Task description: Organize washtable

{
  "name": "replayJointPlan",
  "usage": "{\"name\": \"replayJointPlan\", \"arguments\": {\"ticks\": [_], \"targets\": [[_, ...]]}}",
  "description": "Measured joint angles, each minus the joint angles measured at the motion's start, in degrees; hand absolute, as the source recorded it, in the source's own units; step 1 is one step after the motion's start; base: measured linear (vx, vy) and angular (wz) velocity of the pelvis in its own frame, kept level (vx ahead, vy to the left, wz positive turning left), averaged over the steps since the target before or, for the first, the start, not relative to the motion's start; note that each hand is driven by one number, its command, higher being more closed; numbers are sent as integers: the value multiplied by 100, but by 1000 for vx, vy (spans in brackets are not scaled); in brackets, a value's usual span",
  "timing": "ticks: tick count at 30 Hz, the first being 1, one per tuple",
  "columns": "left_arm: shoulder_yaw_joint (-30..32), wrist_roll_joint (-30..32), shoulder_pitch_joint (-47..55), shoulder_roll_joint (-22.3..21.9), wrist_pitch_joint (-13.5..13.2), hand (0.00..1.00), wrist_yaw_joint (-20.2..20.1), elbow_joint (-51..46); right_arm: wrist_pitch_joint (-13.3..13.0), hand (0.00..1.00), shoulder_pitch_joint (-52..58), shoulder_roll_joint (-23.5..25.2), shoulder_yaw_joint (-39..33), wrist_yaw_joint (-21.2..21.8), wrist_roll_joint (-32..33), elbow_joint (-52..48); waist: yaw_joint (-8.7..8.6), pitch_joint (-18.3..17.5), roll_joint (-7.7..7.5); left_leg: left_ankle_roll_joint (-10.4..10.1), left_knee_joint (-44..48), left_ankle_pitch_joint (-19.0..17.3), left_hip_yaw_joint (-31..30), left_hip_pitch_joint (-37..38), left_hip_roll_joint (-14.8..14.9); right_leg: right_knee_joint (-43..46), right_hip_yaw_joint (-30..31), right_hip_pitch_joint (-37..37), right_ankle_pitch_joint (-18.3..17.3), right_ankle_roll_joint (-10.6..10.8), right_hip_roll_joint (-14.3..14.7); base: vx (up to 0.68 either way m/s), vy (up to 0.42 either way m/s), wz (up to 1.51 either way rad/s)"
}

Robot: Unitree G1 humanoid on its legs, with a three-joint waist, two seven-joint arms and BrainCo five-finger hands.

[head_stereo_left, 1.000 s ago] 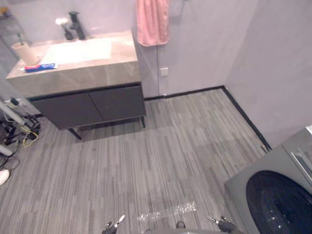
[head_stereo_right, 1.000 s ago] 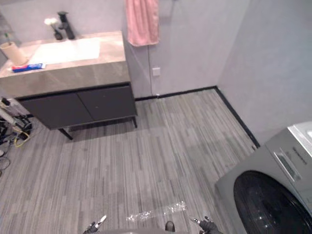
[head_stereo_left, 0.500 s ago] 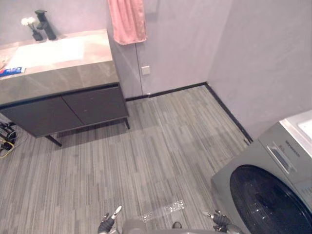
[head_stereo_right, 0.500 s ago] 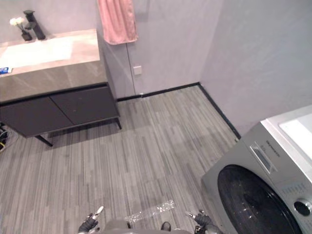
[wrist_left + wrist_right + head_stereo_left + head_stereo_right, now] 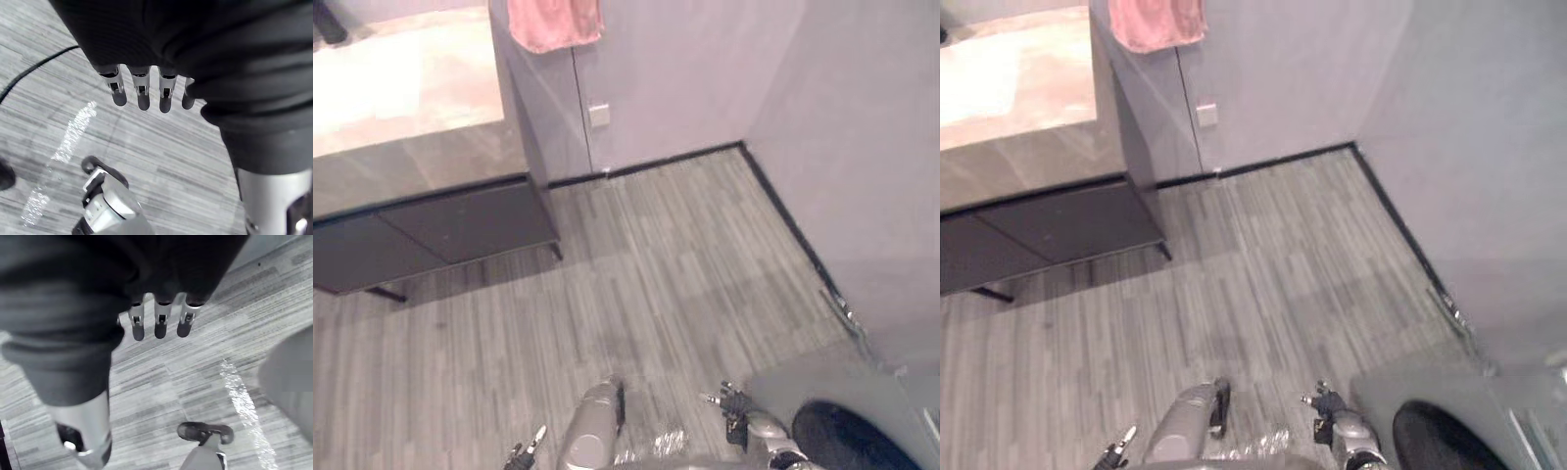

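The washtable (image 5: 431, 162) stands at the far left against the wall, with a pale basin (image 5: 391, 83) set in its stone top and a dark cabinet (image 5: 450, 230) below. No loose items on it can be made out. My left hand (image 5: 524, 452) hangs low over the floor with straight fingers (image 5: 142, 93) and holds nothing. Also low, beside the washing machine, is my right hand (image 5: 736, 409), its fingers (image 5: 159, 323) straight and empty.
A pink towel (image 5: 553, 22) hangs on the wall right of the washtable, above a wall socket (image 5: 598, 116). A grey washing machine (image 5: 822, 387) with a dark round door fills the lower right corner. Striped grey flooring (image 5: 656, 264) lies between.
The camera has swung right and tipped, so the washtable slid to the upper left and the cup, toothpaste and most of the tap left the picture. Both hands stay low and empty.
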Motion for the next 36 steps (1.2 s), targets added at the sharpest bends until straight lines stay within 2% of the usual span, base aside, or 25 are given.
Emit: {"name": "replayJointPlan", "arguments": {"ticks": [1,2,4,6,8,9,11,12,13,14,15,16,17,19,20,21,22,24,25,26,27,29,31,34,36], "targets": [[-25,25,-46,77,2,0,2,-43,-2,0,58,0,-25,0,1,-2,-35,1,-3,45,-55,-101,-83,276,-44,746,-68,-264,10,-91,-122,691,140,66],[-53,59,-79,152,-5,0,0,-136,-3,0,122,0,-23,3,1,-8,-122,11,13,82,-255,-136,-228,675,-95,1242,-251,-461,-66,-315,-246,569,70,58],[-50,120,-88,198,-19,0,-2,-353,-31,0,175,10,-21,15,5,-29,-173,42,95,18,-790,-230,-499,1323,-104,1274,-619,-814,-274,-701,-348,596,25,50],[-55,125,-161,296,-15,0,-1,-456,-37,0,162,16,-23,11,11,-62,-251,45,83,-124,-1102,-425,-799,1683,-67,522,-892,-1263,-455,-958,-374,482,-34,51],[-102,165,-280,294,-10,0,11,-438,-110,0,240,-29,-20,-11,17,-228,-284,54,97,-216,-1311,-571,-992,2093,-9,-1279,-1167,-1584,-413,-962,-408,527,-99,65],[-198,173,-352,286,-10,0,15,-404,-107,0,238,-74,-25,-11,19,-298,-304,58,103,-307,-1473,-648,-1137,2350,25,-2449,-1067,-1647,-119,-859,-386,595,-136,70],[-212,243,-398,241,-19,0,20,-406,-110,0,197,-96,-3,-10,27,-310,-403,62,117,-479,-1608,-877,-1413,2741,147,-3198,-627,-1717,236,-849,-316,677,-247,119],[-198,371,-361,239,-18,0,32,-396,-93,0,179,-34,29,-8,22,-326,-512,17,55,-654,-1066,-1064,-1698,2797,192,-2795,-405,-1713,608,-945,-288,637,-303,147],[-190,417,-342,223,-16,0,33,-408,-82,0,199,0,39,-9,22,-331,-580,-7,23,-665,-505,-1069,-1768,2602,197,-2592,-403,-1688,843,-975,-298,527,-280,125],[-161,446,-335,161,-15,0,42,-419,-80,0,206,-15,90,-10,21,-367,-574,-42,87,-664,231,-989,-1798,2330,292,-2328,-483,-1681,718,-1027,-233,647,-334,52],[-152,445,-267,-97,-11,0,72,-497,-80,0,173,-102,289,-18,23,-542,-504,-83,394,-593,1665,-437,-1783,1668,632,-2245,-652,-1479,477,-1209,46,648,-299,0],[-222,447,-179,-238,11,0,84,-510,-102,0,139,-142,483,-32,27,-698,-383,-97,591,-579,2569,210,-1703,1232,855,-2335,-655,-1339,356,-1318,306,772,-273,-53],[-509,451,-111,-335,77,0,139,-728,-107,0,4,-112,658,-67,63,-783,-267,-93,646,-576,3368,191,-1542,724,1049,-2493,-585,-1160,277,-1437,507,621,-142,-50],[-1012,461,0,-328,140,0,147,-1581,-102,0,-93,-19,668,-257,261,-915,-243,36,434,-576,3632,-73,-1223,180,1068,-2974,-582,-577,273,-1446,537,580,-137,1],[-1264,460,95,-305,115,0,153,-2353,-97,0,-71,98,668,-360,404,-1243,-232,119,237,-604,3330,-183,-932,5,1072,-3331,-609,-137,273,-1446,478,407,-97,26],[-1390,452,123,-290,95,0,151,-2687,-118,0,-67,122,668,-440,477,-1425,-240,121,155,-641,3070,-225,-793,-91,1074,-3475,-627,28,274,-1445,445,545,-81,29],[-1623,443,145,-273,71,0,151,-3290,-159,0,-72,120,665,-559,599,-1848,-256,106,38,-665,2346,-238,-532,-279,1073,-3736,-679,277,276,-1440,382,503,1,22],[-1962,439,66,-274,-17,0,163,-3951,-307,0,-121,75,622,-718,656,-2478,-261,111,9,-712,936,-181,-228,-549,1061,-4043,-801,524,291,-1403,331,415,77,15],[-2122,441,-61,-278,-15,0,203,-4283,-370,0,-193,62,625,-826,702,-2854,-256,109,-26,-838,-100,121,-106,-678,992,-4152,-828,605,264,-1204,247,323,184,-1],[-2241,444,-111,-282,-4,0,268,-4494,-378,0,-243,58,632,-904,712,-3136,-251,100,-21,-847,-775,717,-104,-679,912,-4191,-816,668,180,-985,215,401,260,-5],[-2345,535,-110,-275,4,0,372,-4800,-405,0,-285,144,604,-1001,762,-3439,-280,72,-132,-759,-922,1408,-81,-655,759,-4213,-786,759,66,-790,92,399,269,12],[-2477,922,-350,-245,56,0,530,-5267,-449,0,-320,293,522,-1079,807,-3863,-268,40,-275,-565,-869,1232,-82,-622,504,-4127,-952,818,182,-685,-184,428,279,47],[-2571,1525,-436,-195,57,0,651,-6066,-553,0,-413,431,479,-1118,826,-4413,-248,39,-250,-381,-555,939,-62,-515,345,-3489,-1073,821,206,-670,-391,418,265,42],[-2701,2281,-510,80,61,0,677,-7040,-623,0,-727,656,561,-1115,875,-4868,-235,51,-165,-294,-510,424,-54,87,393,-1828,-1070,487,670,-773,-682,255,149,3],[-2844,2698,-581,210,60,0,705,-7737,-750,0,-861,748,872,-1039,907,-5150,-240,26,-146,-300,-655,215,27,492,399,-1001,-1125,111,233,-889,-877,233,131,-9]]}}
